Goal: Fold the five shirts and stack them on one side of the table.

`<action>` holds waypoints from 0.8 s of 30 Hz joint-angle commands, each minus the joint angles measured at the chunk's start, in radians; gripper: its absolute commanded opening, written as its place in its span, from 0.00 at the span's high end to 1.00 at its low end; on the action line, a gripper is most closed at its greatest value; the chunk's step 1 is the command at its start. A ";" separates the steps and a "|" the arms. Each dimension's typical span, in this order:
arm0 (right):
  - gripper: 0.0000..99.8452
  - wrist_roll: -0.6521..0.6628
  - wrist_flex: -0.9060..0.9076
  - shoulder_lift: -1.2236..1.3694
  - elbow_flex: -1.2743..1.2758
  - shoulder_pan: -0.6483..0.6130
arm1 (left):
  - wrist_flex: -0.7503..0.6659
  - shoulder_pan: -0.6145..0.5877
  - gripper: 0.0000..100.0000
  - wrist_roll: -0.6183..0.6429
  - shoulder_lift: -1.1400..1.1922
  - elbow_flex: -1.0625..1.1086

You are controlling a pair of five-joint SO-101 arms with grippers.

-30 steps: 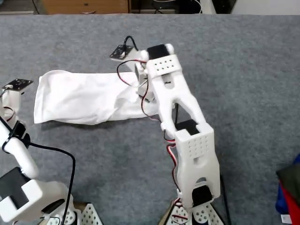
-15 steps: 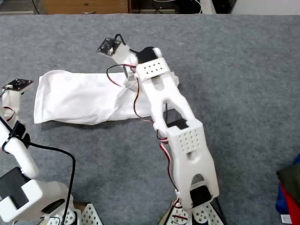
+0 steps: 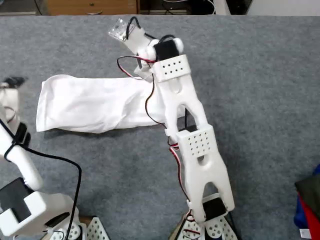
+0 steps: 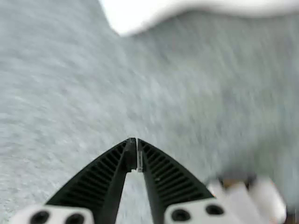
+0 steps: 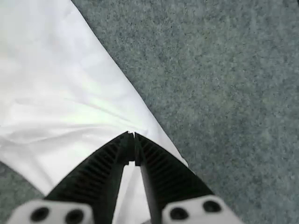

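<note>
Lab-like room: grey felt table (image 3: 260, 75), wooden drawers (image 3: 90, 6) behind.

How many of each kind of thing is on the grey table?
White folded cloth shirt: 1
White plastic robot arms: 2, the left arm and the right arm
Pile of dark, blue and red cloth at the edge: 1
Total: 4

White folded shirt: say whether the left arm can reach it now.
Probably yes: the left gripper sits shut over bare grey table, the white folded shirt just ahead, nothing between.
</note>
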 commanded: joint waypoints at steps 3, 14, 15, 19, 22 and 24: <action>0.99 -0.026 0.123 -0.031 -0.162 0.093 | 0.023 0.100 0.82 0.101 0.113 -0.226; 0.99 -0.026 0.121 -0.200 0.120 0.154 | 0.120 0.114 0.78 0.167 0.806 -1.007; 0.99 -0.026 0.121 -0.214 0.136 0.154 | 0.123 0.118 0.78 0.167 0.862 -1.083; 0.99 -0.026 0.121 -0.251 0.174 0.156 | 0.126 0.144 0.78 0.167 1.053 -1.327; 0.99 -0.026 0.121 -0.262 0.183 0.153 | 0.126 0.169 0.78 0.169 1.150 -1.448; 0.99 -0.026 0.121 -0.263 0.182 0.151 | 0.126 0.181 0.78 0.169 1.201 -1.490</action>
